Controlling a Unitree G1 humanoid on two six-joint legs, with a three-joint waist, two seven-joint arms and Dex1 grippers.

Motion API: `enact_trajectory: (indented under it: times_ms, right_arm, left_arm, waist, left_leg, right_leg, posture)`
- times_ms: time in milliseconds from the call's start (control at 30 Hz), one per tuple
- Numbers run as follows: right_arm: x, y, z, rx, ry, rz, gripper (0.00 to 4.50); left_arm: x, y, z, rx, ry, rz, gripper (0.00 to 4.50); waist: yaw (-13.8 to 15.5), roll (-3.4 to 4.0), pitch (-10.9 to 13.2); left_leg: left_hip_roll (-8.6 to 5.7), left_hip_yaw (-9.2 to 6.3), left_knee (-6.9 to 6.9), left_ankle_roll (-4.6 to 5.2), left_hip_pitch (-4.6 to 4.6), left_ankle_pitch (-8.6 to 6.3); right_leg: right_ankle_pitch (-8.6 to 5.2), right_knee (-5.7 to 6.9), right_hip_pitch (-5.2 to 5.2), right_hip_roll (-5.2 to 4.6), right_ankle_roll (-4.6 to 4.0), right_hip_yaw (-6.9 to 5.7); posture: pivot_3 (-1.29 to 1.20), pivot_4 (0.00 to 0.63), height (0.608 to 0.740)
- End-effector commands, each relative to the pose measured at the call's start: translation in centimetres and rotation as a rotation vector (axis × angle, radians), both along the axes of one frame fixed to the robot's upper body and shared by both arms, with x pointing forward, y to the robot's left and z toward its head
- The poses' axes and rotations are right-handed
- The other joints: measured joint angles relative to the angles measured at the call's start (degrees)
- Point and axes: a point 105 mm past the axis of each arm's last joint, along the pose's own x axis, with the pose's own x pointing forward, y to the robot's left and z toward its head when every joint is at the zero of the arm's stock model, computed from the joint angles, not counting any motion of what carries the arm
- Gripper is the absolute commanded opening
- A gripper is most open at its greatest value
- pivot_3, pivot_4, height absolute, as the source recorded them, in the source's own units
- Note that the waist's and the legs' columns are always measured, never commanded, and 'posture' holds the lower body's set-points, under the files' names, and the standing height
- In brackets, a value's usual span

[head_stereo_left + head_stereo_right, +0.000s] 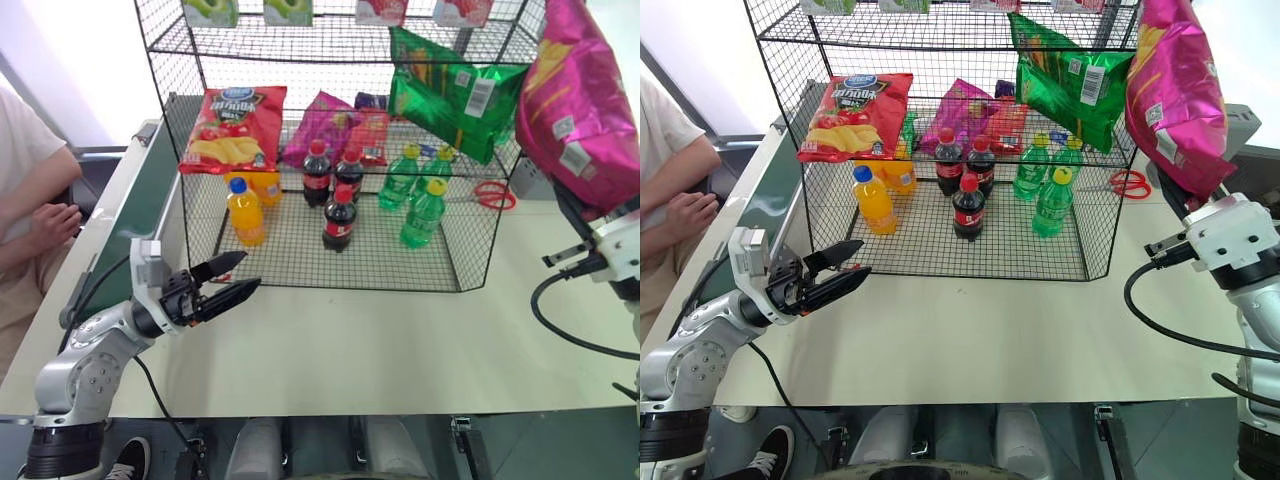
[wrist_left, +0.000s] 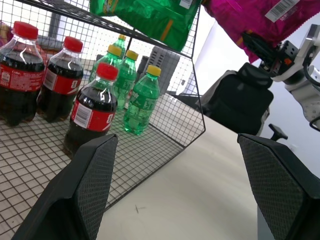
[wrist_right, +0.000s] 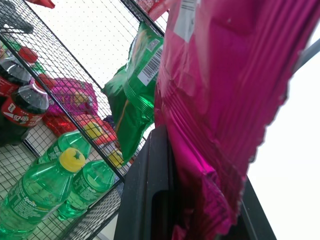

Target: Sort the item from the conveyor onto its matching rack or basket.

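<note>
right gripper (image 1: 1180, 205): jaws clamped on magenta crisp bag (image 1: 1175, 90), held aloft off the rack's (image 1: 330, 150) right end, over counter's (image 1: 400, 350) right edge | left gripper (image 1: 228, 285): jaws apart, empty, above counter near conveyor (image 1: 140, 195) | rack: 3 cola bottles (image 1: 338, 215), green crisp bag (image 1: 455, 95)

Head stereo pair, wrist cams near rack (image 1: 330, 150)

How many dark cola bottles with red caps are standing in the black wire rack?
3. Two dark cola bottles with red caps stand side by side at the back, and one stands in front of them, all on the black wire rack's bottom tier. Others may be hidden.
</note>
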Motion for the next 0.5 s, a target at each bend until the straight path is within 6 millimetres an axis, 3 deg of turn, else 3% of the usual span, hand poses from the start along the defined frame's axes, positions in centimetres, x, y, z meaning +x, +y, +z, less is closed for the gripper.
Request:
enact_trajectory:
  times_ms: [33,133,267,433,500]
  right_arm:
    - [0.9,0.3,0.4,-0.002,-0.004,0.049,0.05]
    - [1.6,0.2,-0.2,0.004,0.023,0.081,0.05]
    - [2.5,2.0,-1.0,0.004,0.08,0.207,0.05]
    - [1.3,5.4,-2.2,-0.109,0.102,0.381,0.05]
    - [1.1,5.9,-2.3,-0.129,0.101,0.403,0.05]
  left_arm:
    - [0.0,-0.3,0.9,-0.007,-0.037,-0.014,4.07]
    - [0.1,-0.3,1.0,-0.006,-0.043,-0.009,4.07]
    - [-0.2,-0.1,1.0,-0.004,-0.042,0.002,4.07]
    - [-0.4,0.2,0.9,0.0,-0.038,0.026,4.07]
    - [-0.6,0.3,0.8,0.001,-0.036,0.033,4.07]
  waist:
    - [-0.1,0.0,0.0]
    - [0.1,0.0,0.0]
    - [-0.1,0.0,0.0]
    - [0.0,0.0,0.0]
    - [0.0,0.0,0.0]
  left_leg:
    - [0.0,0.0,0.0,0.0,0.02,0.0]
    - [-0.01,0.0,0.0,0.0,0.02,0.0]
    - [-0.01,0.0,0.0,0.0,0.0,0.0]
    - [0.04,-0.01,-0.01,0.0,0.02,0.0]
    - [0.04,-0.01,-0.01,0.0,0.01,0.0]
  right_leg:
    - [0.0,0.0,0.0,0.01,0.0,-0.01]
    - [0.0,0.0,0.01,0.02,0.0,-0.03]
    - [0.01,0.0,0.0,0.02,0.02,-0.02]
    - [0.01,0.02,0.0,0.03,0.03,-0.01]
    - [0.01,0.01,0.0,0.02,0.03,0.0]
  posture:
    - [0.0,0.15,0.74]
    - [0.0,0.15,0.74]
    - [0.0,0.15,0.74]
    - [0.0,0.15,0.74]
    - [0.0,0.15,0.74]
